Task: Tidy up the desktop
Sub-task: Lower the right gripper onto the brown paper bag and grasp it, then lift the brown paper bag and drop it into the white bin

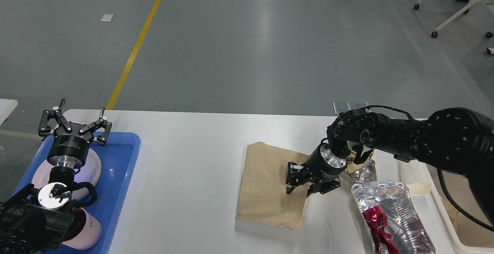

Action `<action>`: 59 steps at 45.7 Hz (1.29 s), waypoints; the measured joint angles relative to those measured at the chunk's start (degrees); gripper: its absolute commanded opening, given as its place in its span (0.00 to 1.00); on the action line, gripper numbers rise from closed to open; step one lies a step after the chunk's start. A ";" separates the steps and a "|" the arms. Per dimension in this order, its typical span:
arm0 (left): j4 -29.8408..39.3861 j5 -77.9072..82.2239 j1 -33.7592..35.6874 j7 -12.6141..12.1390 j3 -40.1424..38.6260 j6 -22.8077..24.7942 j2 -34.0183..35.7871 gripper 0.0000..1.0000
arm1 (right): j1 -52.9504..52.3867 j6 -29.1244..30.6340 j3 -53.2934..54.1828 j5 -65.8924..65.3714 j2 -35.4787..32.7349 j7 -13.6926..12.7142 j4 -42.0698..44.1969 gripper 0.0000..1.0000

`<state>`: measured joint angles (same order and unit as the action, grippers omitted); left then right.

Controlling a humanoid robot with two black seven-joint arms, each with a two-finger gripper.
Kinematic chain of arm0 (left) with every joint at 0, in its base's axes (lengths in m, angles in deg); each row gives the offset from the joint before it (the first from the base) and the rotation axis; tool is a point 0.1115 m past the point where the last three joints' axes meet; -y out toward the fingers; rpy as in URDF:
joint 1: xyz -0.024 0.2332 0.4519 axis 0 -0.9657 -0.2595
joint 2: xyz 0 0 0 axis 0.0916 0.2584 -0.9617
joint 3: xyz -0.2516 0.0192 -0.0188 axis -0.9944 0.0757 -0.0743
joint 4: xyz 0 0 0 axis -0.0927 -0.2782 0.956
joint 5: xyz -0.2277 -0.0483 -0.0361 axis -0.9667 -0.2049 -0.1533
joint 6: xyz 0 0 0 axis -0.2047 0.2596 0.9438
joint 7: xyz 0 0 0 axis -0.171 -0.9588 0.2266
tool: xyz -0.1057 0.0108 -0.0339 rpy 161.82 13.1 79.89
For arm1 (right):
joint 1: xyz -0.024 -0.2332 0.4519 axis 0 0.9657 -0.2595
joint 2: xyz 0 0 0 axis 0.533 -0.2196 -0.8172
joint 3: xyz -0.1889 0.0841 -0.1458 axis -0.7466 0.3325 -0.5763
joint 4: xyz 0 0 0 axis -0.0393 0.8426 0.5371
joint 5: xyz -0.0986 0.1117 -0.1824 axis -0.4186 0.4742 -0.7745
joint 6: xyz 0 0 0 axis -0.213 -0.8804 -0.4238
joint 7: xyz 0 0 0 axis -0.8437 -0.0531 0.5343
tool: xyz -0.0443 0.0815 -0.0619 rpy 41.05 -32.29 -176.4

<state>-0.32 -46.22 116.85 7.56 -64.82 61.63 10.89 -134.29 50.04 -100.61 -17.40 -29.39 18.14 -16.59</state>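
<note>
So the right gripper presses its narrowly parted fingers onto the flat brown paper bag lying mid-right on the wide white desktop; the left gripper hovers spread wide over the blue plastic tray.

Besides the print on the grippers, only one bit of lettering shows: dark characters on the pink cup lying in the blue tray at the desktop's left edge, too small to read
</note>
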 measured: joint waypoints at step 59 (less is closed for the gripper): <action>0.00 0.00 -0.01 0.00 0.00 0.00 0.01 0.96 | -19.39 -6.76 12.05 -1.01 -36.53 -0.33 -0.68 0.00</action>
<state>-0.32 -46.22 116.84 7.56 -64.83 61.63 10.91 -153.68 43.28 -88.56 -18.41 -65.92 17.81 -17.27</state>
